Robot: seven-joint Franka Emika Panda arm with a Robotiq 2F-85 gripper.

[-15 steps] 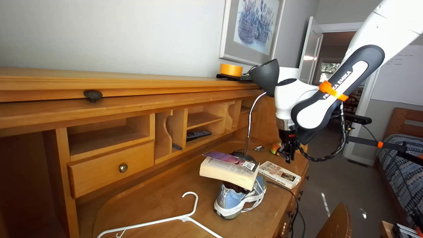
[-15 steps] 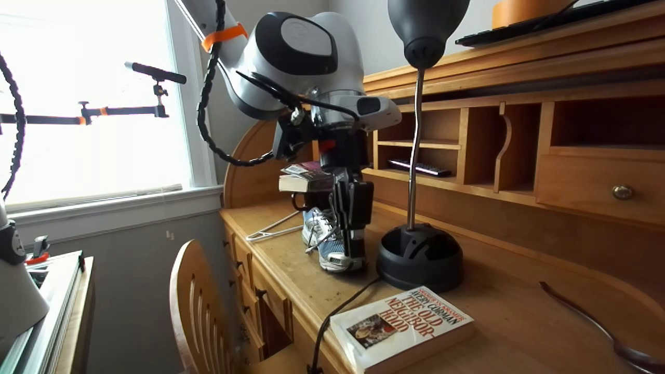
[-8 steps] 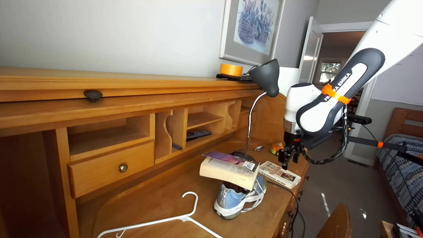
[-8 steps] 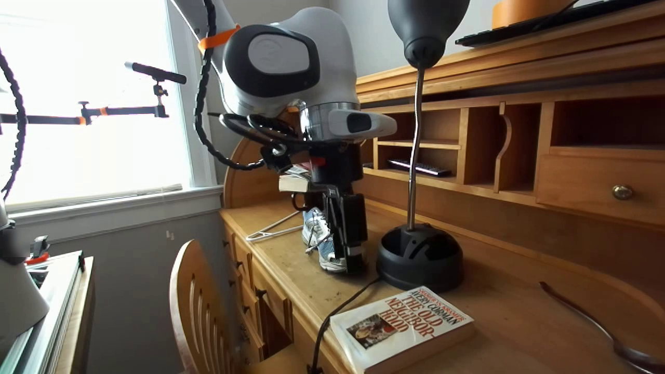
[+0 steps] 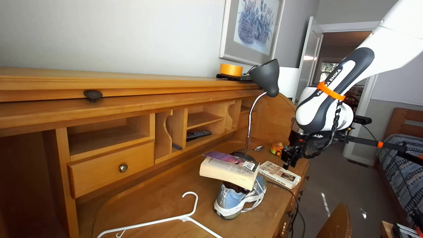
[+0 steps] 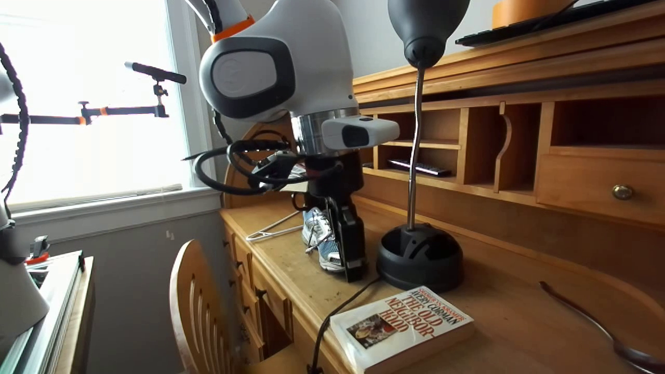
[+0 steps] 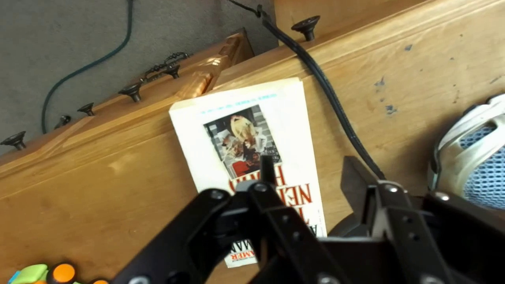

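hanging over the desk (image 5: 155, 198), the gripper (image 7: 309, 169) points downward, its fingers (image 7: 355, 181) found standing a moderate way apart; no object is held between them. nearest to it is the white paperback (image 7: 252, 138), lying flat, front cover up, close to the desk's front edge. in the wrist view one finger shows across the printed cover, the other past the paperback's long side; the gripper's height above it cannot be determined. a black cord (image 7: 335, 98) passes just beside the paperback and down over the desk's edge. the black lamp (image 6: 420, 262) stands upright, its round base near the paperback. on the same surface sits a blue and white running shoe (image 5: 231, 200), and above it lies a thick book (image 5: 224, 172), slightly tilted; what carries the book is partly hidden. a white hanger (image 5: 185, 218) lies near the shoe. a spoon (image 6: 634, 356) rests on the opposite side of the paperback from the shoe, with an orange and green toy (image 5: 277, 149) near that spoon. a remote control (image 5: 198, 134) is noted in one of the desk's cubbyholes, and an orange roll (image 5: 231, 70) on the desk's top.
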